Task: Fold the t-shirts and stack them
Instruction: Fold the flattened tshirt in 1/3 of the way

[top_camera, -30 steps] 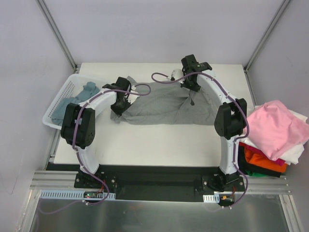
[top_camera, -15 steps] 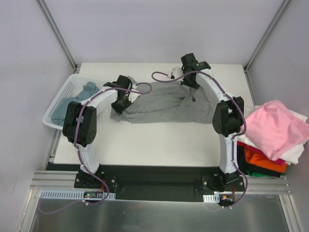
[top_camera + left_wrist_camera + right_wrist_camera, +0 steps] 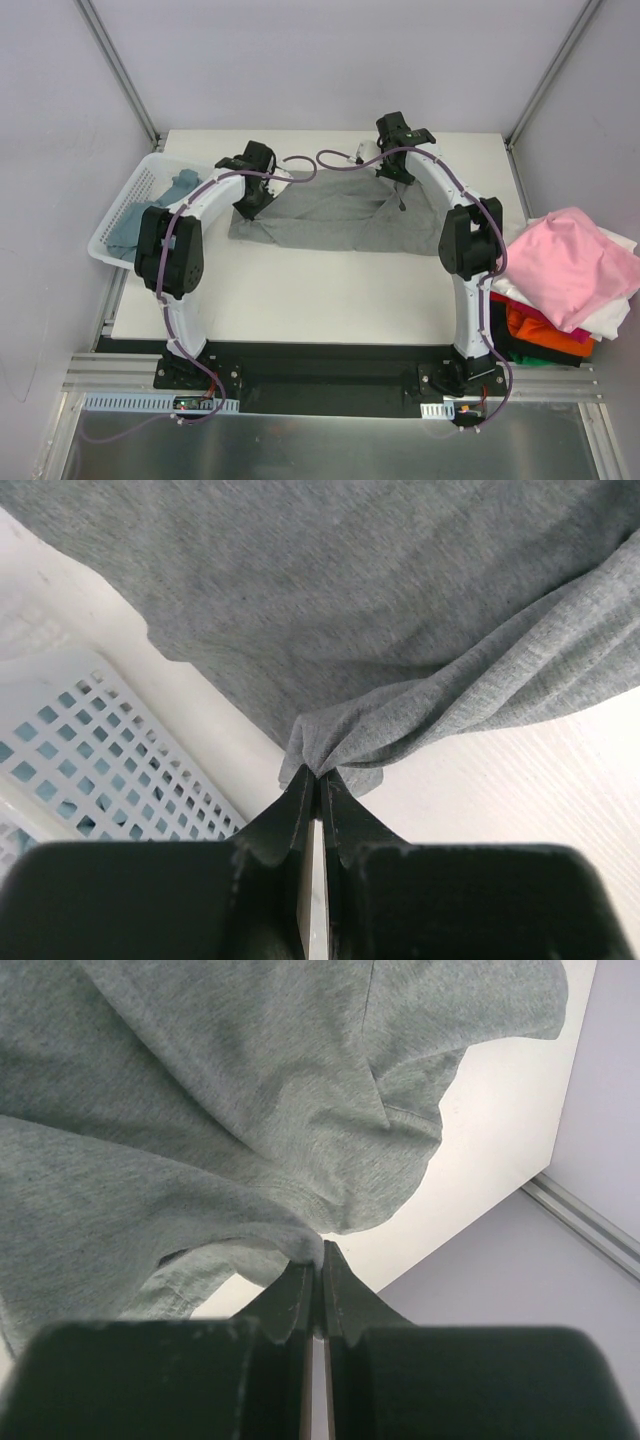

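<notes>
The grey t-shirt lay spread across the far half of the table, between the two arms. My left gripper was pinched tight on a bunched corner of it, close to the basket. My right gripper was likewise closed on a fold at the shirt's far right edge. The cloth looked light, thin and limp, so I judged it would sag and crease wherever unsupported. Corners and hem seams seemed the safest holds, with little cloth between the fingers.
</notes>
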